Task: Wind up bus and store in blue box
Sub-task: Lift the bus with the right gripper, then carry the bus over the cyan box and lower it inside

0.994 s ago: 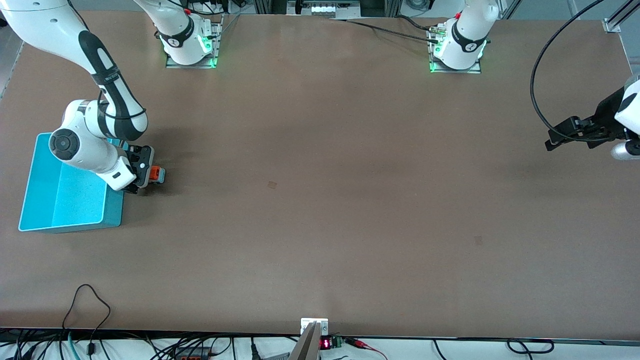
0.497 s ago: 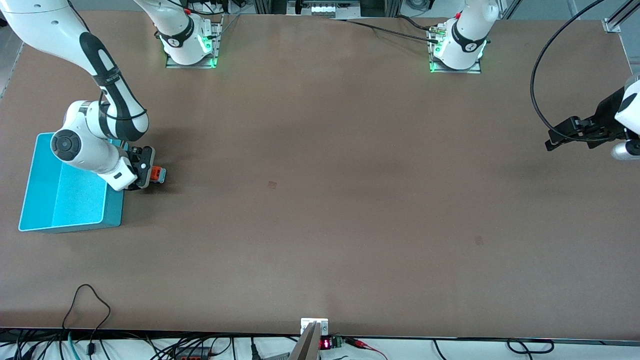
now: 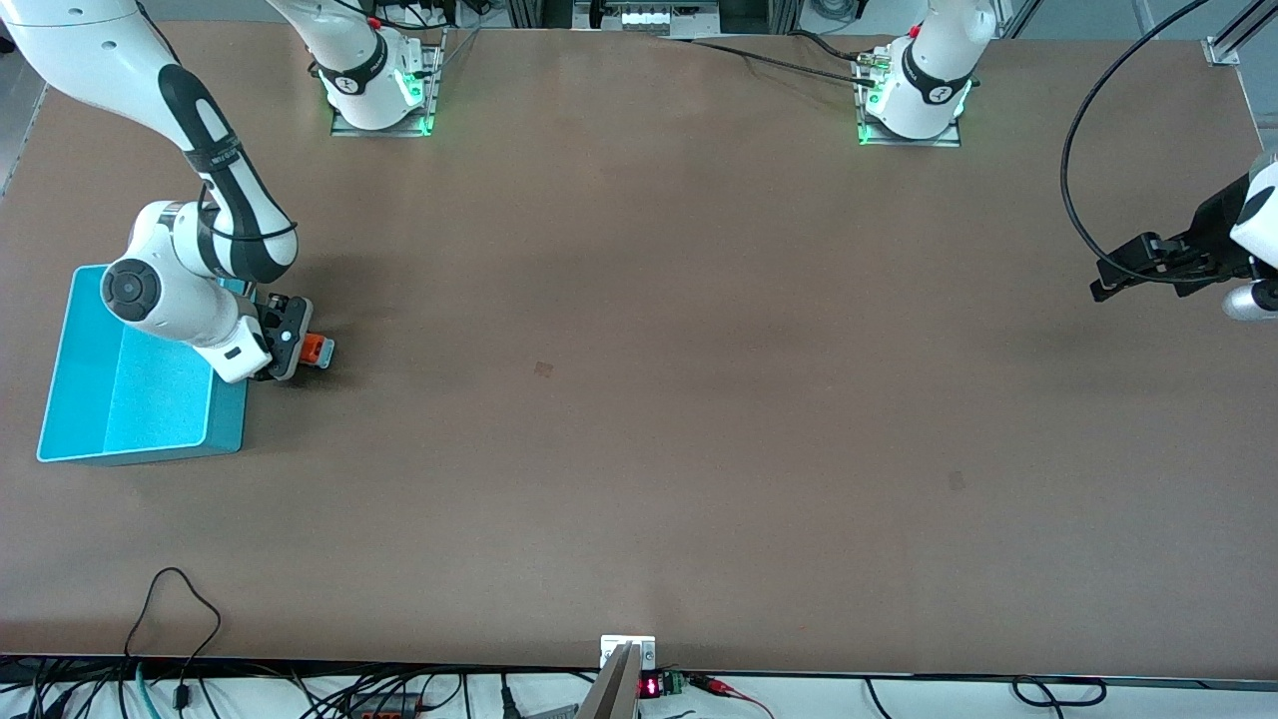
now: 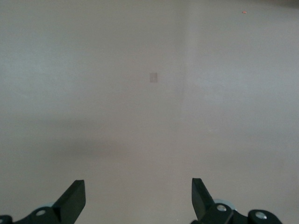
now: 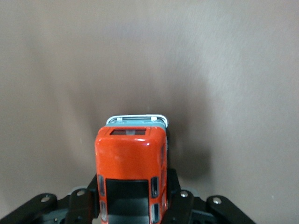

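Observation:
The small orange bus (image 3: pixel 316 348) with a dark roof window and white-grey front sits on the brown table right beside the blue box (image 3: pixel 120 384), at the box's long wall toward the table's middle. My right gripper (image 3: pixel 290 345) is shut on the bus; in the right wrist view the fingers (image 5: pixel 83 200) press both sides of the bus (image 5: pixel 131 163). The box's visible floor is bare; my right arm hides part of it. My left gripper (image 3: pixel 1108 280) is open and empty, waiting above the table at the left arm's end; its fingertips (image 4: pixel 74 198) stand wide apart.
A small dark patch (image 3: pixel 543 369) marks the table's middle and shows in the left wrist view (image 4: pixel 153 77). Cables lie along the table edge nearest the front camera (image 3: pixel 170 609).
My right gripper has shifted the bus a very small way toward the table's middle, away from the box. The left arm has not moved.

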Controlling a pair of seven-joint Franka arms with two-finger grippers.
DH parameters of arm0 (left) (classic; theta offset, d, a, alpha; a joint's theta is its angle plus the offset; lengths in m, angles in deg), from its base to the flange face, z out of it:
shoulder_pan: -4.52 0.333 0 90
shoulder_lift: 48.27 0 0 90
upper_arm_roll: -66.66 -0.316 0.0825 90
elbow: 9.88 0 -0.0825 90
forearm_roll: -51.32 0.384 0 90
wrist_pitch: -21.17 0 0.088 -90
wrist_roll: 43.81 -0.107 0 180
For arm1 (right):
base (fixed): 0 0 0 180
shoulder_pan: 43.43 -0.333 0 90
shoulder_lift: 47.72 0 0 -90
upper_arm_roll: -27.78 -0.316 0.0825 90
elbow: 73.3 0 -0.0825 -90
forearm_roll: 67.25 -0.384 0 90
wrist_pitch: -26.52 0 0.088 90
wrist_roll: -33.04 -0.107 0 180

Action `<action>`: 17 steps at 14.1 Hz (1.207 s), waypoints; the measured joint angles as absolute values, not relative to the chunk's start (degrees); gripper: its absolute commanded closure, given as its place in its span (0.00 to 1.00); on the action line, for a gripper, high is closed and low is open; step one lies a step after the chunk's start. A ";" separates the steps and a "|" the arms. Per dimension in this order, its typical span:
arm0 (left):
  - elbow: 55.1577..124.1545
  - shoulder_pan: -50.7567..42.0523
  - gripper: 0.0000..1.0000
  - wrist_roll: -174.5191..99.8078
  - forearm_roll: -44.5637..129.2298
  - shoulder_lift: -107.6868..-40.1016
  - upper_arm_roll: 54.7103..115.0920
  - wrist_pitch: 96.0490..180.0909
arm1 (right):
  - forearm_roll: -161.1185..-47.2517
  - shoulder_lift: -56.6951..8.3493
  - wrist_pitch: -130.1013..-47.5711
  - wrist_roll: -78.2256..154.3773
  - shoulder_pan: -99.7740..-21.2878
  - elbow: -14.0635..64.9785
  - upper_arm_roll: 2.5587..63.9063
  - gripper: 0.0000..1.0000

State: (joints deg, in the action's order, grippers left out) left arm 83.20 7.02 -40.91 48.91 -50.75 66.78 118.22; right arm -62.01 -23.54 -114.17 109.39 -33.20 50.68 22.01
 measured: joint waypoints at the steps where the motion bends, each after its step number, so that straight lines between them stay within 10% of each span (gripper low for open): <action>1: 83.20 7.03 0.00 -40.91 48.91 -50.75 66.76 118.22 | -62.11 -23.58 -114.18 105.50 -33.28 50.61 20.61 0.91; 10: 83.20 7.02 0.00 -40.91 48.91 -50.76 66.76 118.22 | -62.17 -31.60 -95.15 76.54 -34.25 42.00 17.56 0.91; 17: 83.20 7.02 0.00 -40.91 48.91 -50.76 66.77 118.22 | -62.23 -32.28 -90.60 65.53 -33.66 33.96 28.25 0.88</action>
